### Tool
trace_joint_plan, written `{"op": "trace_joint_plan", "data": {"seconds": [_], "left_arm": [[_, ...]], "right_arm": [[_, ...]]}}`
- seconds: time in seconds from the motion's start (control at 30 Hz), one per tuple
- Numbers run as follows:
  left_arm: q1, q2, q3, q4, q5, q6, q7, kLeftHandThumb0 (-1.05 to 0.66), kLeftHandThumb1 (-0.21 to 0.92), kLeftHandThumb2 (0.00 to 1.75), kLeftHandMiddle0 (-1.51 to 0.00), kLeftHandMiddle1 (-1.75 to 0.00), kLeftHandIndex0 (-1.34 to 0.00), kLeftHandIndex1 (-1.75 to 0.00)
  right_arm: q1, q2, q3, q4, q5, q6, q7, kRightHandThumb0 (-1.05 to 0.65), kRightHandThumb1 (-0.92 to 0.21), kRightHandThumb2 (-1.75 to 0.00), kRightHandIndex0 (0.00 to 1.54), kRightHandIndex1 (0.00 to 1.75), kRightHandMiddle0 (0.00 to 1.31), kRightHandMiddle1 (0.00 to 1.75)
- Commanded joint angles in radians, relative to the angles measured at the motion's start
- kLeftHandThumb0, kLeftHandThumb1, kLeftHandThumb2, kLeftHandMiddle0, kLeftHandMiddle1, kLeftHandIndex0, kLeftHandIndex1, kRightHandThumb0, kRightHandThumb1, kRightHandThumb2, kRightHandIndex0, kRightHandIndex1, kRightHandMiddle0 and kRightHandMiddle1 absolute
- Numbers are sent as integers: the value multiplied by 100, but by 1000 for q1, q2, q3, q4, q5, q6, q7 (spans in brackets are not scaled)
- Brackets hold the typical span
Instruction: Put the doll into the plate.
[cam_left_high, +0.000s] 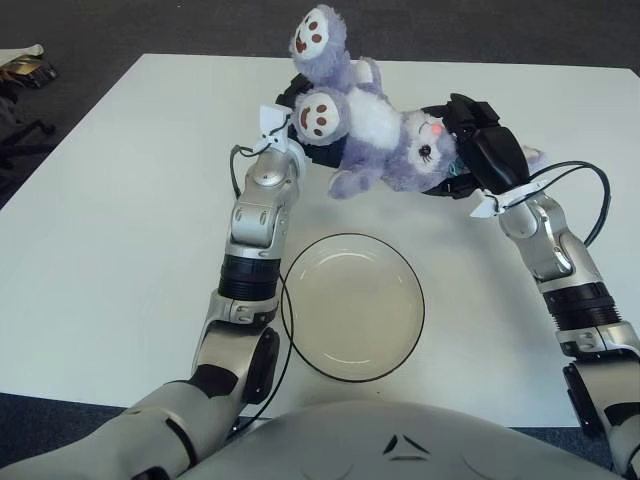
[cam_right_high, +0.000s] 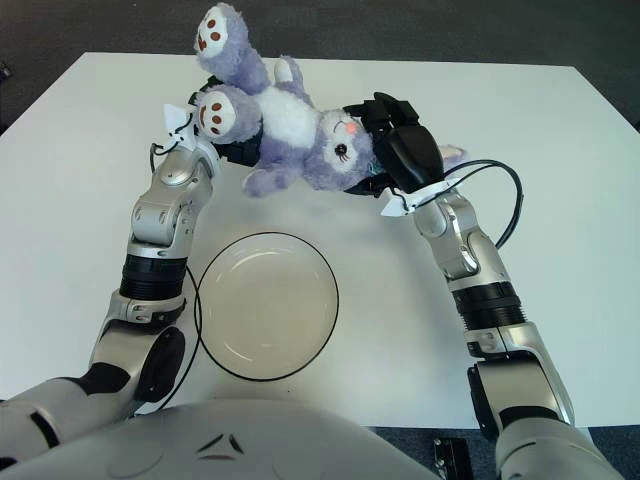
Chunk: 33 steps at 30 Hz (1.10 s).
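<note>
A purple plush doll (cam_left_high: 375, 135) with a white belly is at the far middle of the white table, its white-soled feet turned up and its face toward me. My left hand (cam_left_high: 296, 122) grips it from the left, dark fingers around its legs and lower body. My right hand (cam_left_high: 462, 148) presses against the doll's head from the right, fingers spread around it. The round, black-rimmed plate (cam_left_high: 350, 310) is empty and lies nearer to me, below the doll and between my two forearms. I cannot tell whether the doll touches the table.
The white table (cam_left_high: 110, 220) spreads wide on both sides, with dark floor beyond its far edge. A black cable (cam_left_high: 590, 190) loops off my right forearm. Some small items (cam_left_high: 25, 68) lie on the floor at the far left.
</note>
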Motion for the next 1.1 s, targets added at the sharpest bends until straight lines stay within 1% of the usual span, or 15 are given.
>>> {"op": "trace_joint_plan", "data": {"seconds": [0.0,0.27,0.4,0.53,0.7,0.93,1.07], "left_arm": [[10,-4,0,-19,-21,3,-9,0,7,160,-80,-173,-56,-175],[19,-12,-4,-27,-21,15,0,0,8,159,-81,-171,-56,-175],[21,-14,-5,-28,-20,17,2,0,8,158,-81,-169,-56,-175],[23,-15,-6,-28,-20,22,0,0,7,158,-82,-168,-56,-175],[25,-17,-7,-27,-23,26,-4,0,7,158,-83,-166,-56,-175],[27,-20,-6,-23,-21,27,0,0,6,159,-83,-167,-57,-175],[26,-22,-5,-21,-20,35,3,0,6,159,-84,-166,-57,-175]], "right_arm": [[-7,11,-1,-12,22,-3,6,-80,-51,-64,3,14,0,70],[-8,29,-6,-19,41,16,23,-78,-46,-68,3,10,0,78],[-12,31,-5,-19,30,22,17,-79,-45,-70,3,9,0,80],[-17,30,-3,-13,12,18,-1,-82,-47,-69,5,9,0,80],[-23,27,-1,-1,10,-2,-14,-87,-53,-63,7,8,0,84],[-32,33,1,4,30,-12,-3,-91,-56,-59,9,9,0,87],[-32,41,-3,8,50,-22,-2,-90,-55,-57,11,10,0,91]]}}
